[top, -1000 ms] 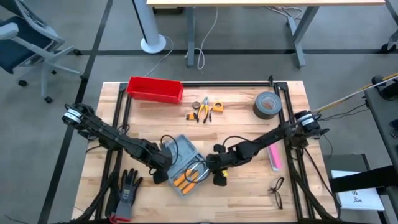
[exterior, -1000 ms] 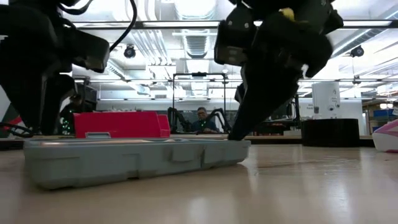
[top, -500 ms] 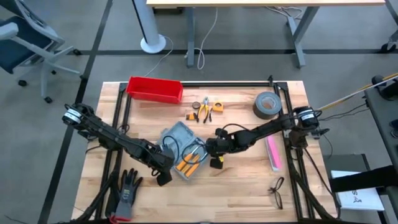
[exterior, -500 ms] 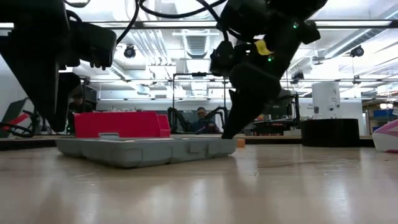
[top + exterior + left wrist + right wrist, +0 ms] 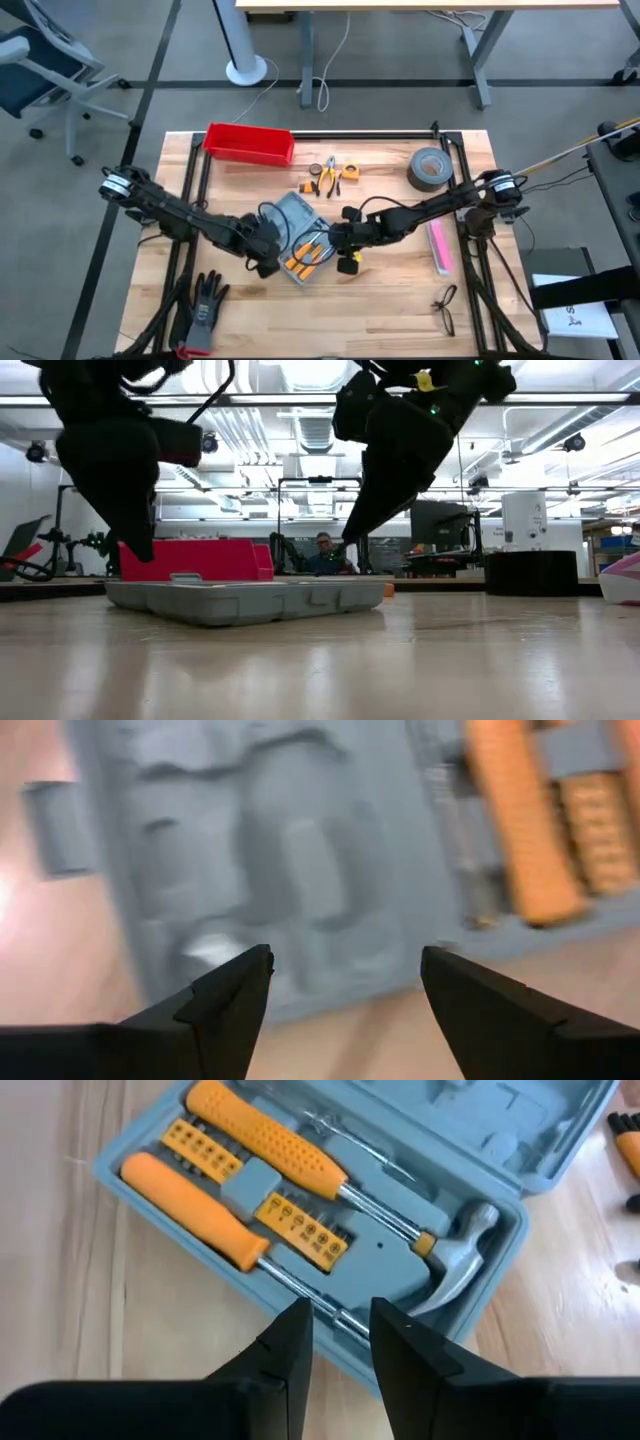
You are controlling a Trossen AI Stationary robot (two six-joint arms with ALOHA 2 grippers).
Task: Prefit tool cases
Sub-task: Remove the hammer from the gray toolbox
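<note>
Tool case (image 5: 297, 238): grey-blue moulded plastic, rectangular, hinged, lying open and flat near the table's middle, between the two grippers. No readable brand or lettering. One half is bare grey recesses; the other holds one orange-handled screwdriver (image 5: 262, 1140), orange bit strips, and a steel-headed hammer (image 5: 455, 1260).

Left gripper (image 5: 262, 262): beside the case's near-left edge, dark tapered fingers spread wide, holding nothing.

Right gripper (image 5: 335, 240): at the case's right edge, above the hammer, fingers a narrow gap apart, nothing between them.

Beyond the case: red rectangular bin (image 5: 249, 143), orange-handled pliers (image 5: 328, 176), grey tape roll (image 5: 431, 168).
</note>
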